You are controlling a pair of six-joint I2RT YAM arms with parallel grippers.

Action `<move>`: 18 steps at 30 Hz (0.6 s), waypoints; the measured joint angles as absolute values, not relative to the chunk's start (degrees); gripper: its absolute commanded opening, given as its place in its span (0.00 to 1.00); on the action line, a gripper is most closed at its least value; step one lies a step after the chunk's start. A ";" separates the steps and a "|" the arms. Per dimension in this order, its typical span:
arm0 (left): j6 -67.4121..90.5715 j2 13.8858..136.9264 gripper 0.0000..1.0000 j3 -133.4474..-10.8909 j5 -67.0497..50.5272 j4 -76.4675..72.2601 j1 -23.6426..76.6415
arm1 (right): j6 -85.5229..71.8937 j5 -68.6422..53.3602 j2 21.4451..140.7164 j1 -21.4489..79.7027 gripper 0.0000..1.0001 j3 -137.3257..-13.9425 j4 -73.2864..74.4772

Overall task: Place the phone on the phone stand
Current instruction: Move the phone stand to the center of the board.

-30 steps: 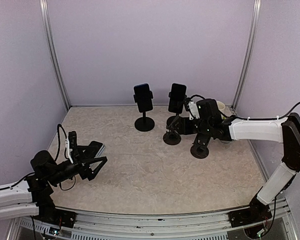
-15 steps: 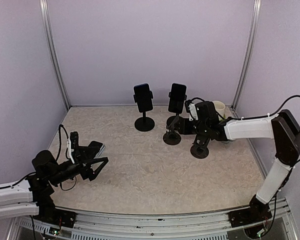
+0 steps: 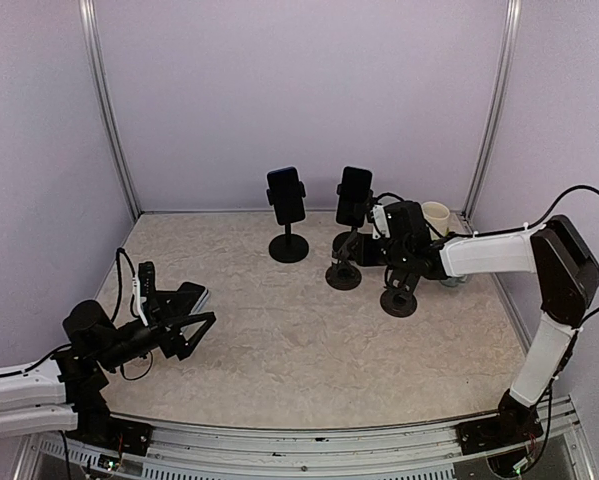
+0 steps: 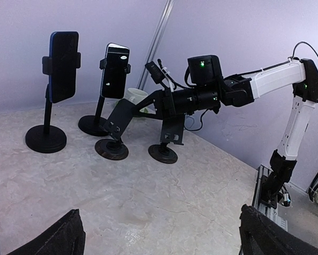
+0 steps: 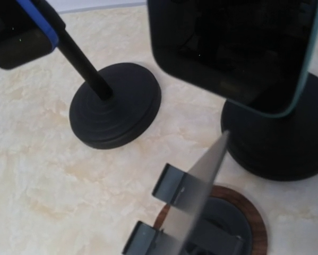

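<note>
A dark phone (image 3: 193, 297) lies flat on the table at the left, just behind my left gripper (image 3: 199, 335). That gripper is open and empty, well above the table, with its fingertips (image 4: 63, 236) at the bottom corners of the left wrist view. Two empty phone stands (image 3: 344, 272) (image 3: 399, 298) stand at the right. My right gripper (image 3: 364, 252) hovers at the nearer-left empty stand's tilted plate (image 5: 201, 212) and is closing. Its fingers do not show in the right wrist view.
Two more stands at the back hold phones: a blue-cased one (image 3: 286, 195) and a teal-cased one (image 3: 354, 197). A white cup (image 3: 437, 213) stands at the back right behind the right arm. Purple walls enclose the table.
The right wrist has shifted slightly left and back over the empty stands. The left arm has barely moved.
</note>
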State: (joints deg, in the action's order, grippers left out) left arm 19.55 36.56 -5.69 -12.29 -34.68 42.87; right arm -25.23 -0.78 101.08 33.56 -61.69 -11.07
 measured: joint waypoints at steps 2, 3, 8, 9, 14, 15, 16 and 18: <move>19.55 36.82 0.99 -5.69 -12.14 -34.94 42.85 | -25.19 -0.80 101.27 33.56 0.21 -61.80 -11.16; 19.55 36.95 0.99 -5.65 -12.08 -35.14 42.85 | -25.21 -0.82 101.34 33.56 0.19 -61.87 -11.18; 19.62 37.06 0.99 -5.10 -11.90 -35.64 42.85 | -25.17 -1.10 101.36 33.56 0.15 -62.00 -11.57; 19.70 37.08 0.99 -5.02 -11.90 -35.64 42.87 | -25.12 -1.13 101.36 33.56 0.14 -62.00 -11.57; 19.92 37.08 0.99 -4.80 -11.73 -35.90 42.87 | -25.17 -1.30 101.36 33.56 0.09 -62.00 -11.57; 19.94 37.08 0.99 -4.80 -11.73 -36.01 42.87 | -25.23 -1.32 101.36 33.56 0.08 -62.00 -11.57; 19.97 37.08 0.99 -4.80 -11.73 -36.07 42.87 | -25.19 -1.43 101.36 33.56 0.07 -62.00 -11.60; 20.05 37.08 0.99 -4.80 -11.73 -36.16 42.87 | -25.21 -1.72 101.36 33.56 0.06 -62.00 -11.68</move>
